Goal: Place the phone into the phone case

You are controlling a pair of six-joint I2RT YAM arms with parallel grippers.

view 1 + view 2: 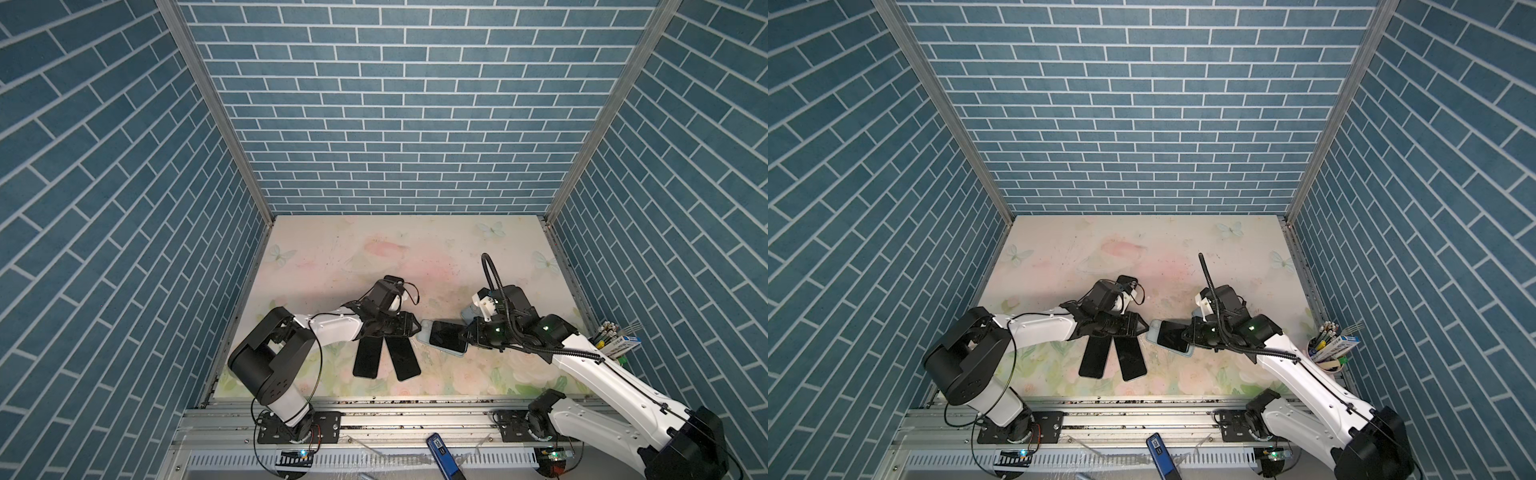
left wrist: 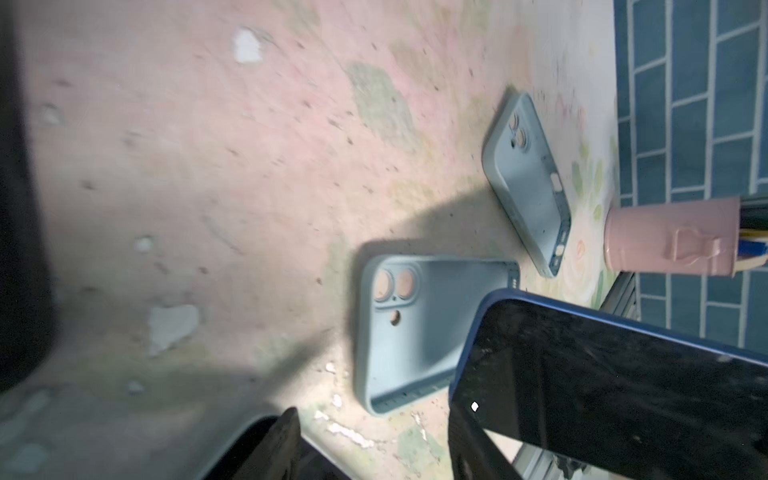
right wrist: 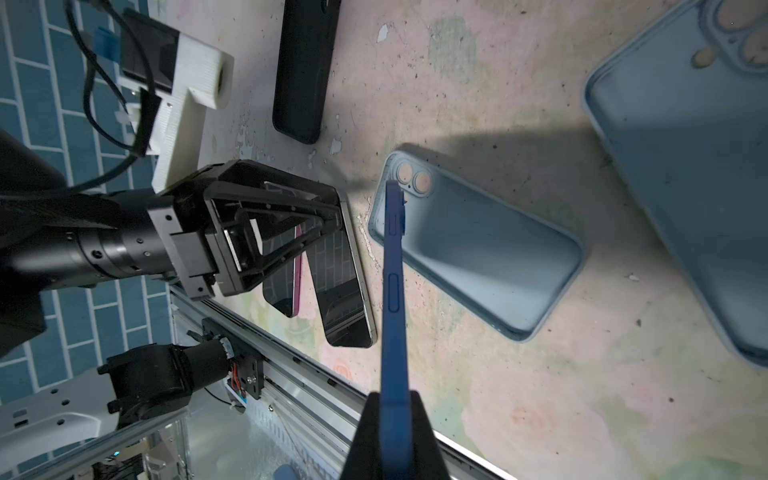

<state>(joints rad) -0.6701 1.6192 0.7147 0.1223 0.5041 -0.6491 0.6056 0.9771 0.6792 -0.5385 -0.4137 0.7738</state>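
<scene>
The right gripper (image 3: 392, 399) is clamping the blue phone (image 3: 392, 270) by one end, tilting it over the open pale-blue case (image 3: 478, 249). Seating it looks yet to come. The left gripper (image 2: 374, 419) is hanging open, empty.

bench (image 1: 374, 249) centre: phone case (image 3: 478, 249) flat, phone (image 1: 446, 337) above it in right pincer (image 1: 467, 334) | left pincer (image 1: 415, 328) just left of that case | second case (image 2: 528, 183) near, behind-right of the first | left spare phone (image 1: 368, 359) and right spare phone (image 1: 402, 359) side by side at front left — far ends under the left arm | cup (image 1: 615, 345) at bench's right edge
</scene>
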